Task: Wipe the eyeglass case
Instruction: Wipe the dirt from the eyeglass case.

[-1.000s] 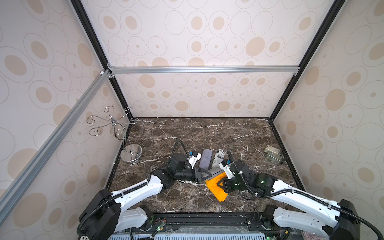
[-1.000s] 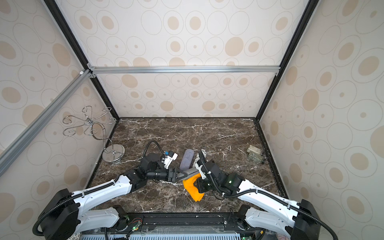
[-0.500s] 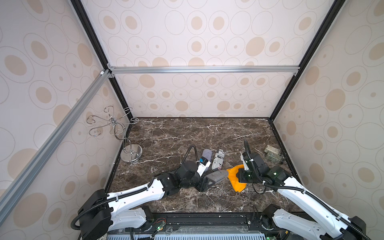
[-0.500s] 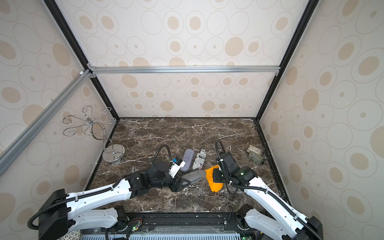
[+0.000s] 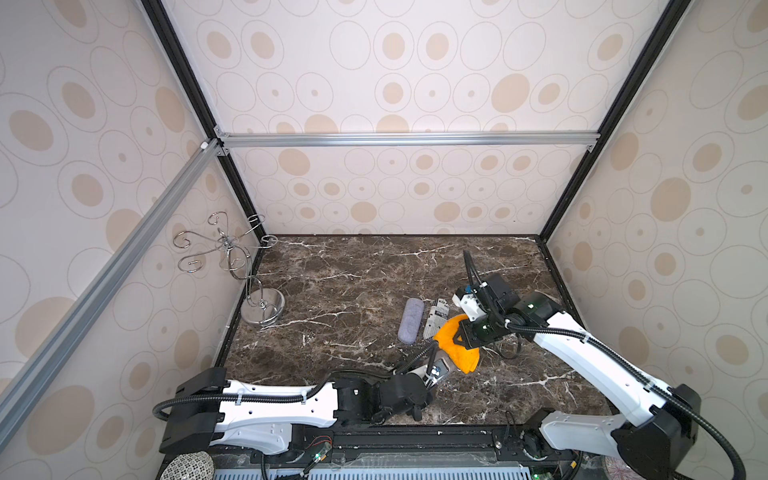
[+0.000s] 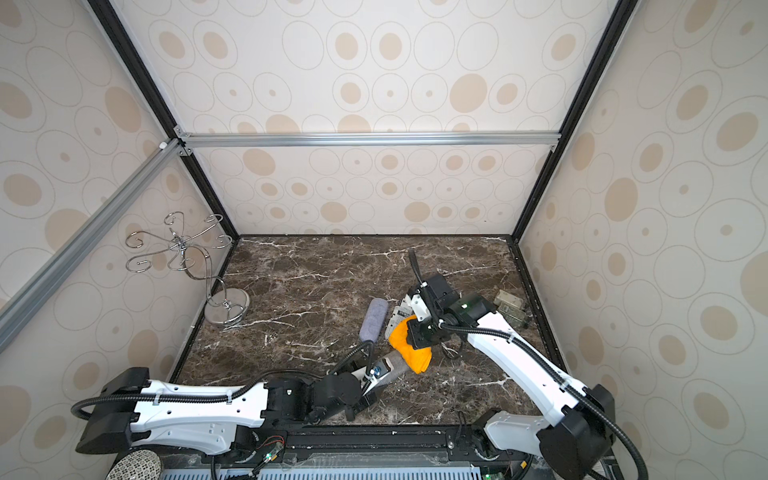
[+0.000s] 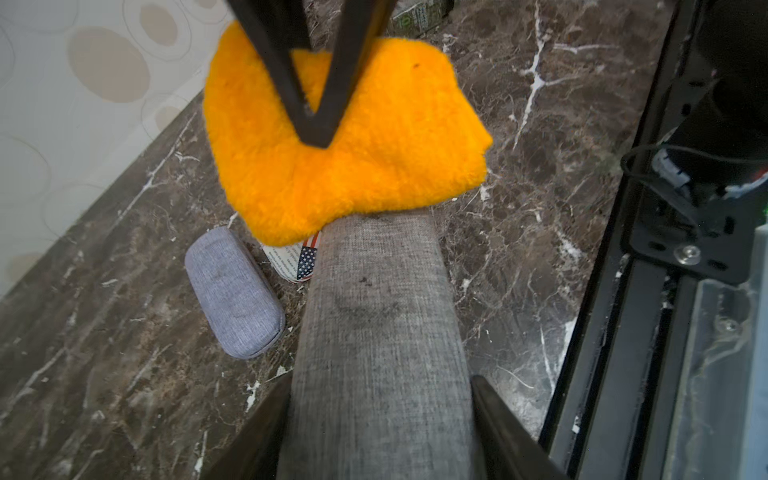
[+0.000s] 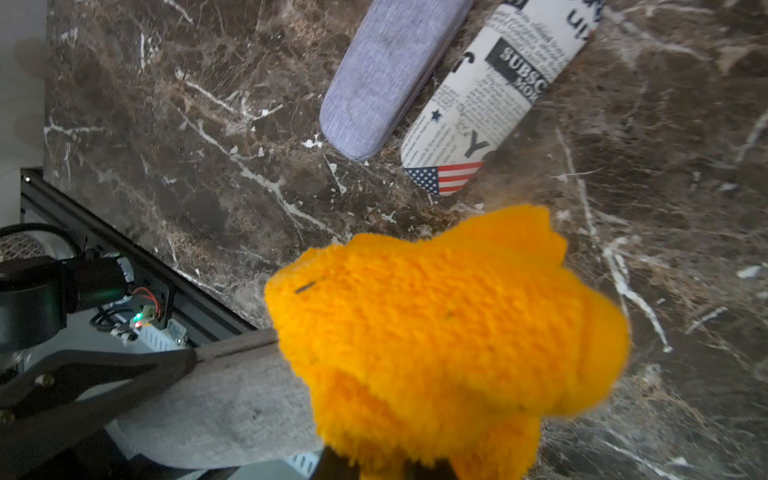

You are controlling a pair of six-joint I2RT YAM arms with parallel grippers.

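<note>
The left gripper (image 7: 380,388) clamps the near end of the dark grey eyeglass case (image 7: 374,311), which sits by the front edge of the marble table (image 5: 353,282). The right gripper (image 7: 318,137) has its jaws pinched together on the orange cloth (image 7: 374,166) and presses the cloth onto the case's far end. 2 more lie side by side just beyond (a lavender case (image 5: 411,321), a newsprint case (image 8: 490,104)) - both flat on the marble.
</note>
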